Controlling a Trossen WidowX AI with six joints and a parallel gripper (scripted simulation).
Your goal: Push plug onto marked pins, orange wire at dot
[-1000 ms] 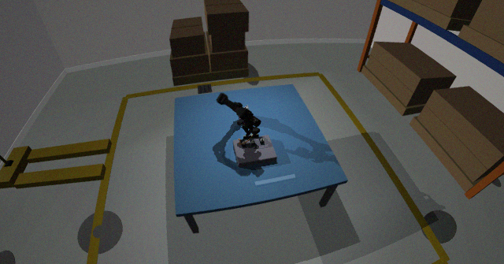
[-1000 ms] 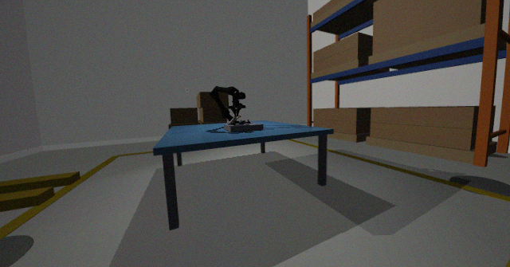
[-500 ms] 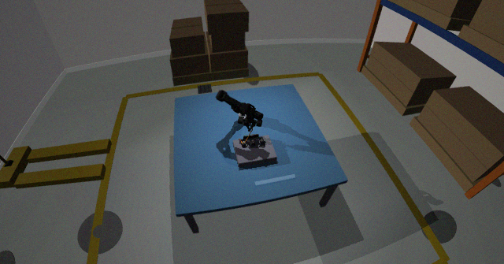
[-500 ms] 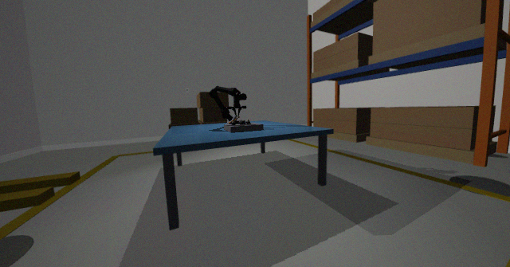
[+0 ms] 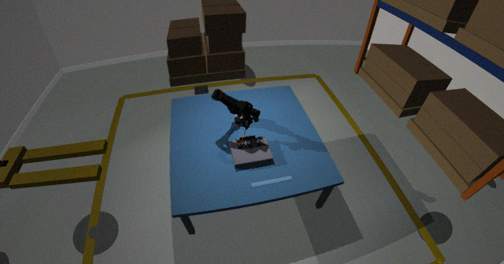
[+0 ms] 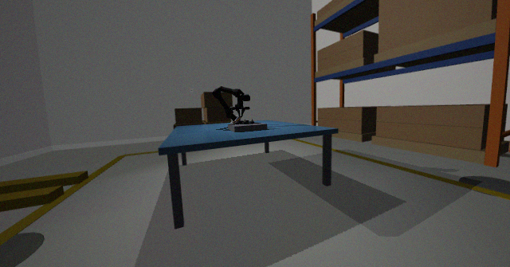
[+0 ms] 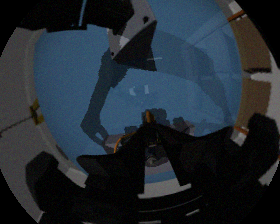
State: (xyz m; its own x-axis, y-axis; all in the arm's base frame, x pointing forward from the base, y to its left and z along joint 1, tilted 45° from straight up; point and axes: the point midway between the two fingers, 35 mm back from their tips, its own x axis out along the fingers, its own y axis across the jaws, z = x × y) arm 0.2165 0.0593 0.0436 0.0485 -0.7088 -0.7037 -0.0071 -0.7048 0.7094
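The grey holder (image 5: 253, 158) (image 6: 252, 127) is a flat block on the table, with dark parts along its far side, the servo probably among them. My gripper (image 5: 246, 128) (image 6: 241, 116) (image 7: 149, 127) hangs above that far side, shut on the plug. The plug itself is hidden between the fingertips. The orange lead (image 5: 243, 135) runs from the holder's left part up to the fingertips; in the wrist view an orange wire (image 7: 149, 117) shows right at the tips. The pins, the coloured band and its dot cannot be made out, nor can the plug's turn.
The blue table (image 5: 201, 185) (image 6: 191, 139) carries the holder. A pale strip (image 5: 272, 181) lies nearer the front edge. The arm's shadow falls across the table. Stacked boxes (image 5: 224, 24) and a shelf rack (image 6: 406, 60) stand away from the table.
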